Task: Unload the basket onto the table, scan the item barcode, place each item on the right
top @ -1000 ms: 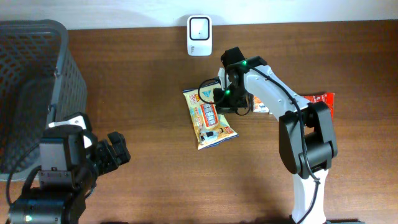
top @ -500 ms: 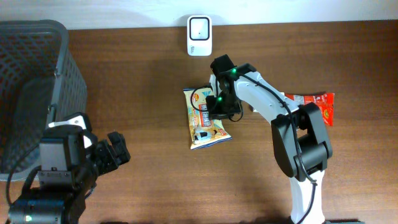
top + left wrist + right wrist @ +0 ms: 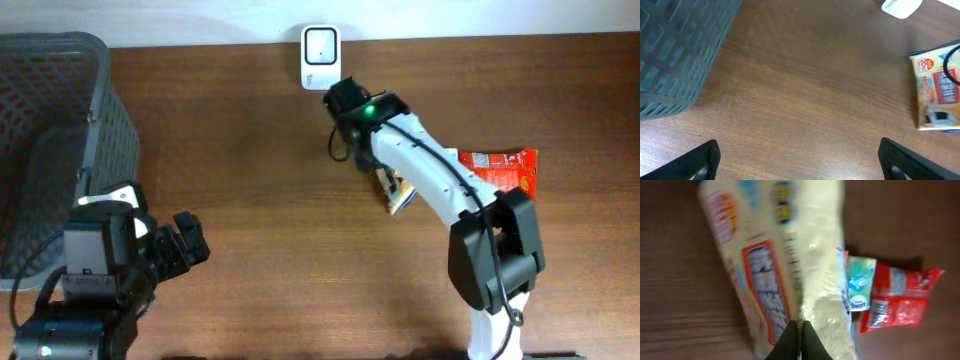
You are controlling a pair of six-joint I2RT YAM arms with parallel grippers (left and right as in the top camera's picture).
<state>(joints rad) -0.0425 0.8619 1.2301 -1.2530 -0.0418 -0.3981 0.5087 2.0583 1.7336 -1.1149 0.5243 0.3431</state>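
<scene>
Wood-grain tabletop [image 3: 250,150], dark brown, is seen across nearly every view, bounded at the far edge by a pale wall strip [image 3: 450,15]. A grey mesh basket [image 3: 50,120] is set at the left end, and a white scanner [image 3: 321,57] is placed against the far edge. The yellow snack packet [image 3: 785,265] is pinched between the closed fingers of the right gripper [image 3: 800,336] and held edge-on under that arm, between the scanner and a red packet [image 3: 500,170] laid flat. The left gripper [image 3: 190,243] is held near the basket with fingers spread wide, nothing between them.
</scene>
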